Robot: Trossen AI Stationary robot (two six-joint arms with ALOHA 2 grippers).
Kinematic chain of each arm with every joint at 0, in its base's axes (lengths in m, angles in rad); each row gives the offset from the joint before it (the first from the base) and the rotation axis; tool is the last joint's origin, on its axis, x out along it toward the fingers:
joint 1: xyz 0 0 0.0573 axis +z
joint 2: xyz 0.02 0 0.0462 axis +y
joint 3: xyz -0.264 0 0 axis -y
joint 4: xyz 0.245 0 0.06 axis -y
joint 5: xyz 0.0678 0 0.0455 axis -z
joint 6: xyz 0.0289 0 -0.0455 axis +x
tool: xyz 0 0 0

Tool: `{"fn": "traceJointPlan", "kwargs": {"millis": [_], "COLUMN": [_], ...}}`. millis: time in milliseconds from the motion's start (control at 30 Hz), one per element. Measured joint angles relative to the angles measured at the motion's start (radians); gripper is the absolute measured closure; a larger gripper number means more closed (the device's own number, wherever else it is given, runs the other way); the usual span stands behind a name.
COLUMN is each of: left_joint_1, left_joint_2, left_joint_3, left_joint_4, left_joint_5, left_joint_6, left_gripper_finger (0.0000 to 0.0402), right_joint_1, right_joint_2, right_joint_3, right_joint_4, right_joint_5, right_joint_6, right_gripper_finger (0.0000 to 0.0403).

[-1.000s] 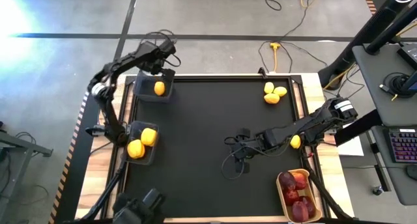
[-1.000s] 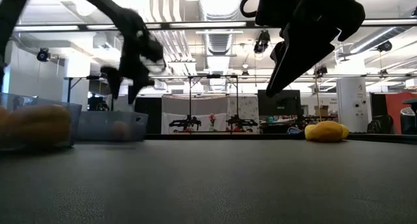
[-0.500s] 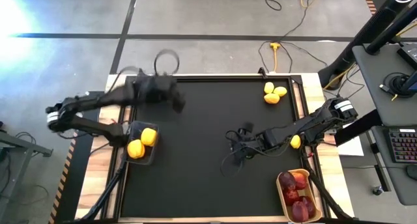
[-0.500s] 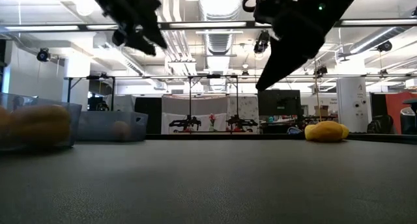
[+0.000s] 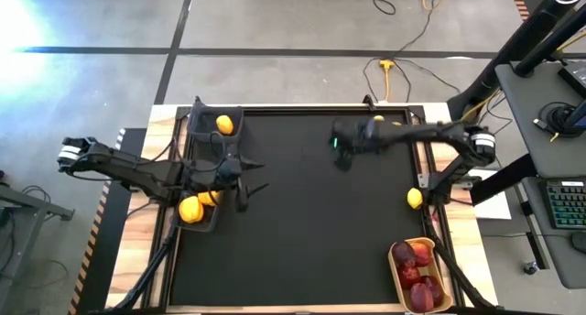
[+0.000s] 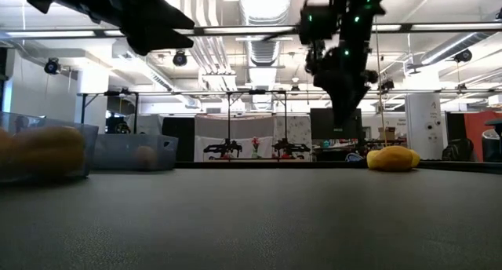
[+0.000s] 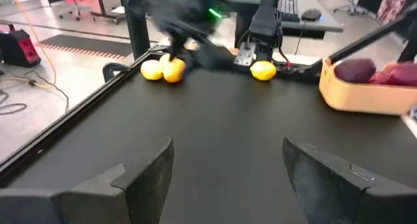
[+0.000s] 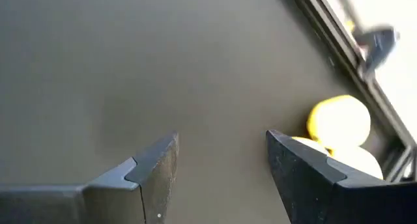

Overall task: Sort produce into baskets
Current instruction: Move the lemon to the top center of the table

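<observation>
High view shows the tan tray [image 5: 430,276] at the mat's near right corner, long axis running near to far, holding about four red fruits [image 5: 412,271]; two dark bins: far bin [image 5: 212,121] with one lemon [image 5: 224,124], near bin [image 5: 209,222] with two; one lemon [image 5: 416,199] at the right edge; both the left gripper [image 5: 249,176] and the right gripper [image 5: 341,155] spread, empty.

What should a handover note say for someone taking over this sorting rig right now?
Left gripper: open, empty, beside the near bin.
Right gripper: open, empty, near the yellow pile at the far right corner.
Done: red fruits in the tan tray; two yellow pieces in the near bin, one in the far bin.
Left: the corner pile and a lone yellow piece at the right edge.
</observation>
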Motion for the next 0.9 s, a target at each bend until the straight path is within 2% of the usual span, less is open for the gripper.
{"fn": "traceJointPlan", "kwargs": {"millis": [133,267,500,700,767,900], "left_joint_1": [0.005,0.005,0.005,0.006,0.006,0.006], "left_joint_2": [0.0,0.001,0.001,0.001,0.001,0.001], "left_joint_3": [-0.002,-0.005,-0.005,-0.005,-0.005,-0.005], "left_joint_4": [-0.024,-0.041,-0.047,-0.047,-0.047,-0.047], "left_joint_5": [-0.022,-0.034,-0.061,-0.094,-0.094,-0.094], "left_joint_6": [0.022,0.024,0.069,0.07,0.07,0.07], "left_gripper_finger": [0.0132,0.0132,0.0132,0.0132,0.0132,0.0132], "right_joint_1": [-0.21,-0.332,-0.355,-0.369,-0.386,-0.419], "right_joint_2": [0.022,0.072,0.204,0.281,0.299,0.333], "right_joint_3": [0.047,0.054,0.043,0.062,0.062,0.057], "right_joint_4": [-0.087,-0.185,-0.276,-0.312,-0.312,-0.312], "right_joint_5": [-0.119,-0.162,-0.13,0.036,0.03,-0.064], "right_joint_6": [-0.091,-0.186,-0.285,-0.318,-0.329,-0.334], "right_gripper_finger": [0.0181,0.0176,0.0113,0.0052,0.0043,0.004]}}
